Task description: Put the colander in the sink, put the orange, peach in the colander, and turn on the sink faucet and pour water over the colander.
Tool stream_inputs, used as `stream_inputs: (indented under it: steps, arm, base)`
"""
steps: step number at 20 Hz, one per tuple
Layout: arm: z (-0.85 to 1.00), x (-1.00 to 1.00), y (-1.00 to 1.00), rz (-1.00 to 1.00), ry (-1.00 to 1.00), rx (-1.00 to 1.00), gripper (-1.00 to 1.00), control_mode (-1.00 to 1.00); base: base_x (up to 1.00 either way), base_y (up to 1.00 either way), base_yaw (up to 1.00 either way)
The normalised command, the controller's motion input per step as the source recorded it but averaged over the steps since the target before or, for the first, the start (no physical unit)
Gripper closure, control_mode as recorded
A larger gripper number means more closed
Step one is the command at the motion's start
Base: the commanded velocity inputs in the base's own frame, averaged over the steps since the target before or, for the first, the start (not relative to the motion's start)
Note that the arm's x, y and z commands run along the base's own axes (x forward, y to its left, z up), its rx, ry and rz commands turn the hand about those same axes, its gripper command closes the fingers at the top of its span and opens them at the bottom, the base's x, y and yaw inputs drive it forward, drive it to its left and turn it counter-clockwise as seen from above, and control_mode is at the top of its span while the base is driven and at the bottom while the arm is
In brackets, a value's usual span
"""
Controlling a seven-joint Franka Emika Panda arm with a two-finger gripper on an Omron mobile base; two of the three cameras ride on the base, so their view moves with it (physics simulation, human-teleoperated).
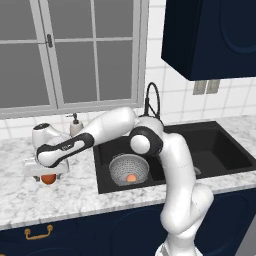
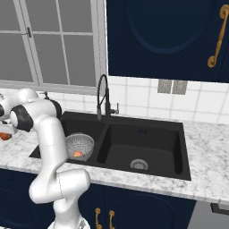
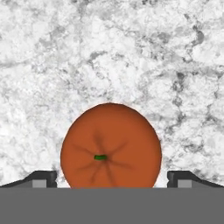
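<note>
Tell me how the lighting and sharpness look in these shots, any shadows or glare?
Left base view: flat even light, no glare, slightly soft edges. Right base view: sink basins read dark, detail still clear. Hand view: orange sharp, faint soft shadow around it on the counter.

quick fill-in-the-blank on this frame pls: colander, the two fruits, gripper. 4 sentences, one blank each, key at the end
1. The colander sits in the ____ basin of the sink.
2. The fruit already lying in the colander is the ____.
3. The orange rests on the marble ____, outside the sink.
4. The gripper straddles the orange with its jaws ____.

Missing words: left; peach; counter; open
</note>
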Motion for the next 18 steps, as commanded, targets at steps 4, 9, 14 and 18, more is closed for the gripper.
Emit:
stream_inputs:
  steps: [4, 9, 14, 18]
  arm:
    - [-0.15, 0.03, -0.06, 0.00, 0.00, 0.00, -1.00, -1.00]
    - [-0.20, 0.03, -0.03, 0.00, 0.00, 0.00, -1.00, -1.00]
    - [-0.16, 0.12, -0.01, 0.00, 0.00, -0.07, 1.00, -1.00]
    - [0.00, 0.13, -0.16, 0.00, 0.00, -0.11, 1.00, -1.00]
  base:
    - [0.00, 0.00, 0.00]
    - [0.00, 0.00, 0.00]
    - [0.00, 0.00, 0.00]
    - [0.00, 0.00, 0.00]
